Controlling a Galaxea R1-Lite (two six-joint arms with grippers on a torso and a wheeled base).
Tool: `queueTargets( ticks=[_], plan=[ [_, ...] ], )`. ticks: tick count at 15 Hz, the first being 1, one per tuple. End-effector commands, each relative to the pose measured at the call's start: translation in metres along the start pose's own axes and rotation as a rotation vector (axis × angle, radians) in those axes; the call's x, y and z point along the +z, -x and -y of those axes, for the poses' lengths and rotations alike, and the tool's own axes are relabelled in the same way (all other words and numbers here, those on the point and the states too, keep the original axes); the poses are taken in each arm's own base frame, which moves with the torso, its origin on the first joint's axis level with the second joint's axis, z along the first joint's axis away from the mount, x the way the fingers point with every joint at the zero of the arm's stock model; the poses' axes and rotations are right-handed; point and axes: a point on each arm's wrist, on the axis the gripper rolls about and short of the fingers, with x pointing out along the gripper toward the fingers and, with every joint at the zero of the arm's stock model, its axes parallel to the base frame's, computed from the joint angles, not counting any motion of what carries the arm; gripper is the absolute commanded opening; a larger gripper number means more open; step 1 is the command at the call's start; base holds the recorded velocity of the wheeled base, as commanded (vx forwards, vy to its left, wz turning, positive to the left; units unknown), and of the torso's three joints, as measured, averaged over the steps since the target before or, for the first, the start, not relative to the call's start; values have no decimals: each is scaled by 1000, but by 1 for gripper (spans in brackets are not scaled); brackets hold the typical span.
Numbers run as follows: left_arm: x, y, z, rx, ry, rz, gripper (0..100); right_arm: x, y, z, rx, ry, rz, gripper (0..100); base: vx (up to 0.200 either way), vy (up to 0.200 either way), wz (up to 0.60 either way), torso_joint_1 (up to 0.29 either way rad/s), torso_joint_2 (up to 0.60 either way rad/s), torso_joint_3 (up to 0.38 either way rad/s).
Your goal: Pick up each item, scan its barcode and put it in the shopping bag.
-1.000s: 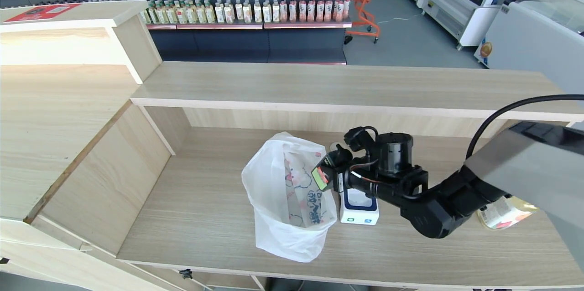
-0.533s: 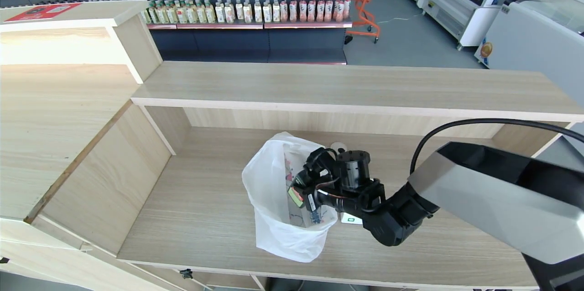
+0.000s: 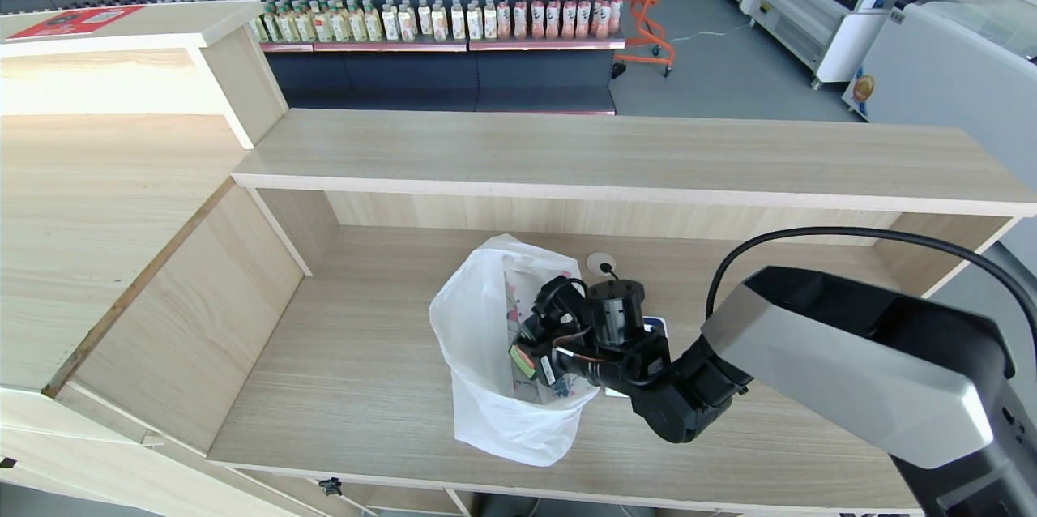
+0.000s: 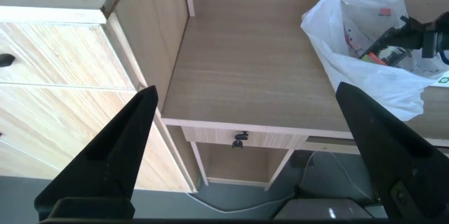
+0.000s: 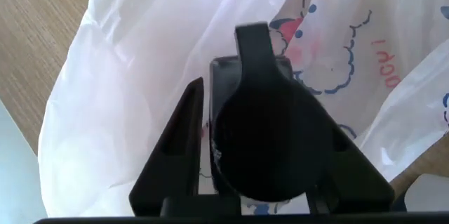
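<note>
- While we are holding the dark item [image 3: 524,358] at the mouth of the shopping bag [image 3: 478,339], the right end effector [image 3: 541,339] is clamping it between both fingers, low over the opening on the side nearest the scanner [image 3: 656,325].
- From the right wrist, we are seeing the item [image 5: 270,112] hanging above thin white film with a printed pattern.
- We are judging the release as the risky part: the bag is standing loosely on the table [image 3: 364,371] with nothing bracing it, so the wrist or fingers could be snagging the soft rim and dragging or tipping the bag.
- Letting go too near the rim could be sending the item down the outside, onto the table or against the scanner.
- Our left end effector [image 4: 245,157] is hanging with its fingers spread wide, holding nothing, well apart from the bag [image 4: 365,48], so it is offering no support.
</note>
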Motion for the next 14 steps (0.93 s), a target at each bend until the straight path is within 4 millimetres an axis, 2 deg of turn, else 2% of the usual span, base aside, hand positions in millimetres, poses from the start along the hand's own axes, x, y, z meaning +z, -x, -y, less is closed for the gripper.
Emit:
queueTargets(
  ticks=[1, 2, 4, 5, 7, 9, 10, 11, 12, 13, 14],
  plan=[
    [0, 0, 0, 1, 0, 0, 100, -2, -2, 0, 3, -4, -4, 100, 0, 0, 0, 0, 0, 0],
    [0, 0, 0, 1, 0, 0, 100, 2, 0, 0, 3, -15, 4, 100, 0, 0, 0, 0, 0, 0],
    [0, 0, 0, 1, 0, 0, 100, 23, 13, 2, -4, -126, 43, 100, 0, 0, 0, 0, 0, 0],
    [0, 0, 0, 1, 0, 0, 100, 36, 25, 6, -11, -199, 69, 100, 0, 0, 0, 0, 0, 0],
    [0, 0, 0, 1, 0, 0, 100, 63, 69, 25, -52, -388, 83, 100, 0, 0, 0, 0, 0, 0],
    [0, 0, 0, 1, 0, 0, 100, 81, 132, 48, -115, -463, 78, 100, 0, 0, 0, 0, 0, 0],
    [0, 0, 0, 1, 0, 0, 100, 89, 180, 67, -152, -448, 91, 100, 0, 0, 0, 0, 0, 0],
    [0, 0, 0, 1, 0, 0, 100, 95, 227, 76, -193, -368, 102, 100, 0, 0, 0, 0, 0, 0],
    [0, 0, 0, 1, 0, 0, 100, 96, 277, 74, -219, -319, 96, 100, 0, 0, 0, 0, 0, 0],
    [0, 0, 0, 1, 0, 0, 100, 97, 293, 70, -229, -318, 91, 100, 0, 0, 0, 0, 0, 0],
    [0, 0, 0, 1, 0, 0, 100, 95, 342, 52, -294, -353, 35, 100, 0, 0, 0, 0, 0, 0]
  ],
)
